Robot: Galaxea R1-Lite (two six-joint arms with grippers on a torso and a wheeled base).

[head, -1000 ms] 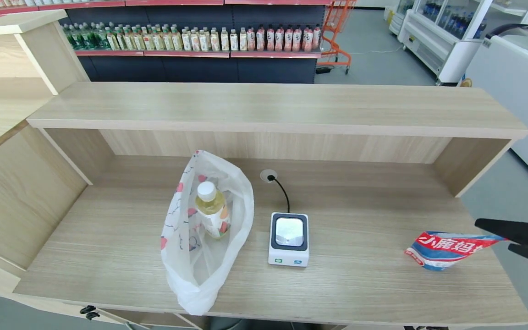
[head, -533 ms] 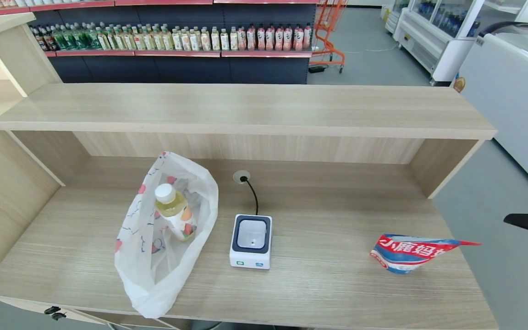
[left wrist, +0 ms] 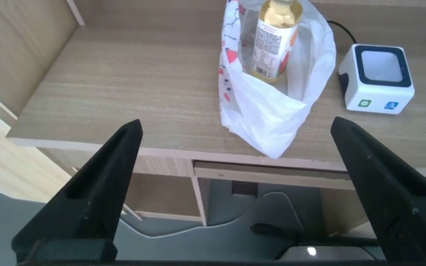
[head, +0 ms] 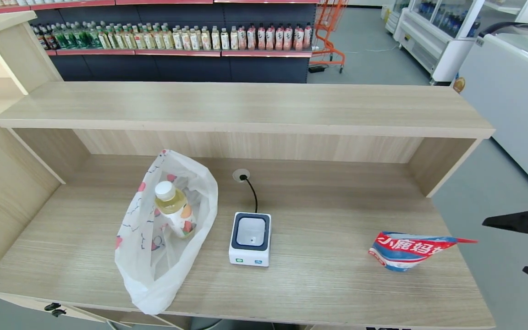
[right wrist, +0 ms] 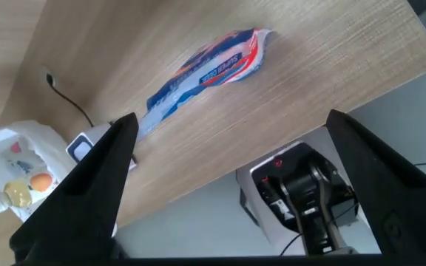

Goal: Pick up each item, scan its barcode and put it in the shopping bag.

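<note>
A white plastic shopping bag [head: 154,256] with heart prints lies open on the wooden counter [head: 328,284], with a yellow drink bottle [head: 175,214] leaning inside it. To its right sits the white barcode scanner [head: 250,238]. A red, white and blue snack pouch [head: 408,250] lies near the counter's right end. My right gripper [head: 503,247] hangs open just past that end, apart from the pouch [right wrist: 205,66]. My left gripper [left wrist: 237,125] is open and holds nothing, in front of the counter's front edge, facing the bag [left wrist: 268,114] and bottle [left wrist: 272,37].
A raised wooden ledge [head: 245,107] runs along the counter's back, with side walls at both ends. The scanner's black cable [head: 251,195] runs to a hole in the counter. Store shelves with bottles [head: 177,39] and freezers [head: 511,68] stand behind.
The head camera has swung to the right, shifting the whole scene left. My right gripper's fingers have turned a little and still stand wide apart.
</note>
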